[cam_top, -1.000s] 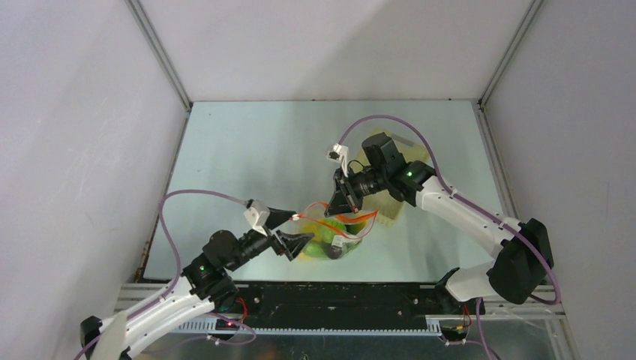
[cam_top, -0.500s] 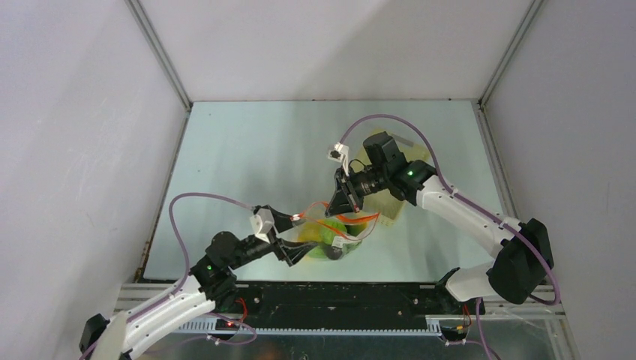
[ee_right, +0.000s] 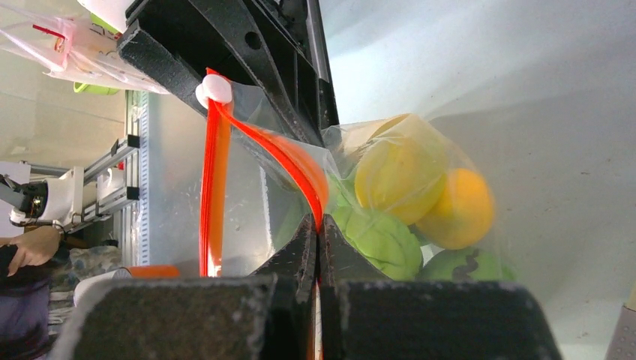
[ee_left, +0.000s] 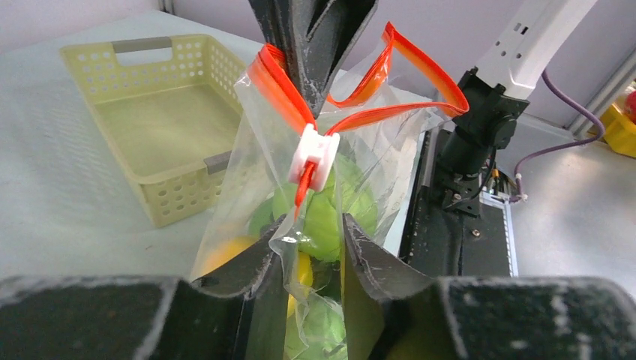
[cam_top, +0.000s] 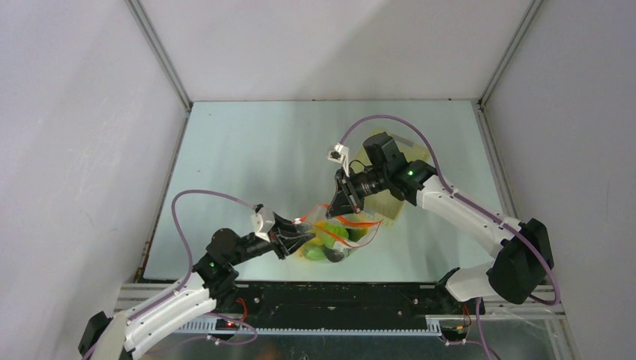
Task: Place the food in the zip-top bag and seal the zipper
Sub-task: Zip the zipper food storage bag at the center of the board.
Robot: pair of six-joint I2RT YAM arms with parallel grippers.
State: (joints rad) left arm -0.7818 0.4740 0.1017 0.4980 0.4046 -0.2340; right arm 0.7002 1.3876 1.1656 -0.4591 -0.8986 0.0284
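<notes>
The clear zip-top bag point(cam_top: 341, 238) hangs between both arms, its mouth partly open. Inside lies the food point(ee_right: 397, 180): yellow, orange and green toy pieces. My right gripper point(ee_right: 318, 221) is shut on the red-orange zipper point(ee_left: 281, 88) at the mouth's far end and holds it up. A white slider point(ee_left: 313, 155) sits on the strip at its other end, by my left gripper. My left gripper point(ee_left: 311, 225) stands narrowly open around the bag's near edge below the slider. Loose film lies in the gap, against the left finger.
The pale yellow lattice basket point(ee_left: 150, 112) stands behind the bag, empty in the left wrist view and partly under the right arm from above. The black rail point(cam_top: 322, 296) at the table's near edge runs just below the bag.
My left gripper has stayed at the bag's near edge and its jaws have narrowed from wide open. The right gripper has kept its hold on the zipper.
</notes>
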